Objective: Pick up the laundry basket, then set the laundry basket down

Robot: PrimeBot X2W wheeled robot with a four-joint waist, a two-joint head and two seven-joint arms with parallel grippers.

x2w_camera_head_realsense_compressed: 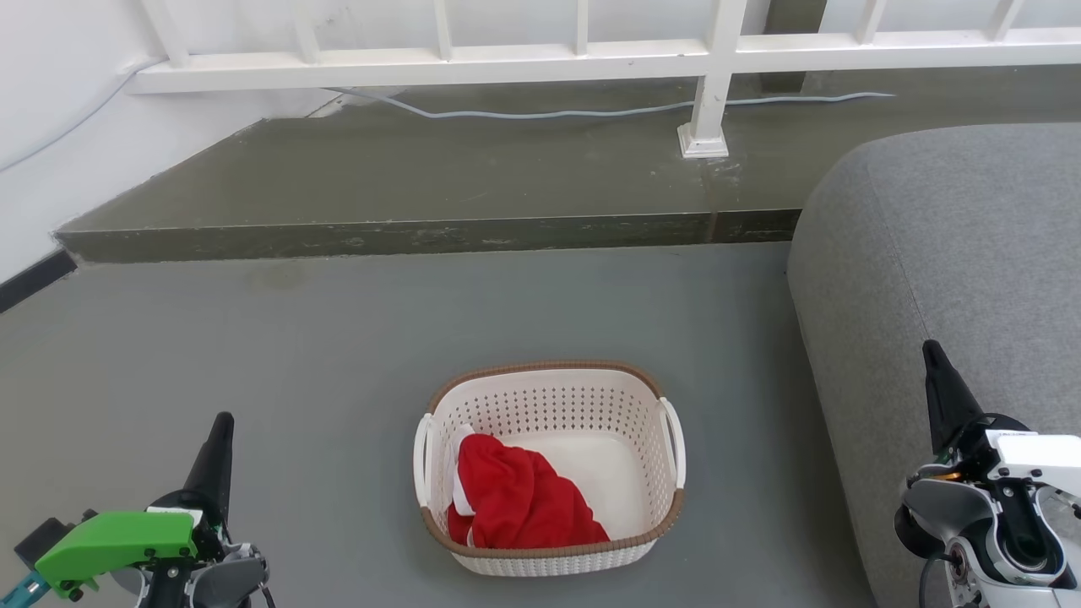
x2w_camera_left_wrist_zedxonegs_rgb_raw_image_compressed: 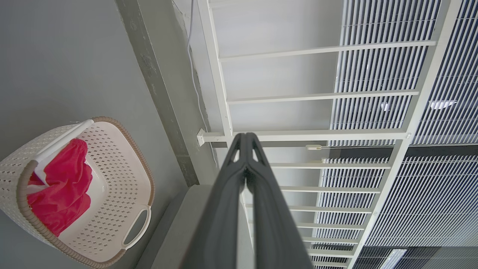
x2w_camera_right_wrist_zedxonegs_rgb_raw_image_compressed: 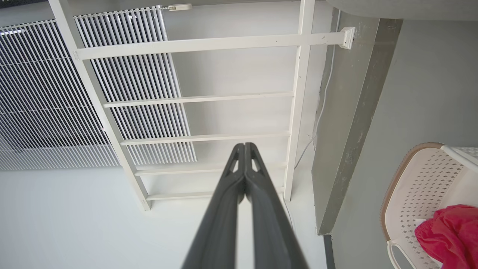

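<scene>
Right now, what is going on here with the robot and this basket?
Nothing is being handled yet. The laundry basket stands on the grey floor in front of the robot, with a red cloth inside. The left gripper and the right gripper are on either side of it, both shut and empty, apart from its handles. A grey sofa is on the robot's right.

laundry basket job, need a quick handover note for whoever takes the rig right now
Left gripper: shut, empty, off to the left of the laundry basket.
Right gripper: shut, empty, beside the grey sofa.
The laundry basket stands upright on the floor between them, red cloth inside.
Done: nothing yet.
Left: grip the side handles, lift, set down.
</scene>
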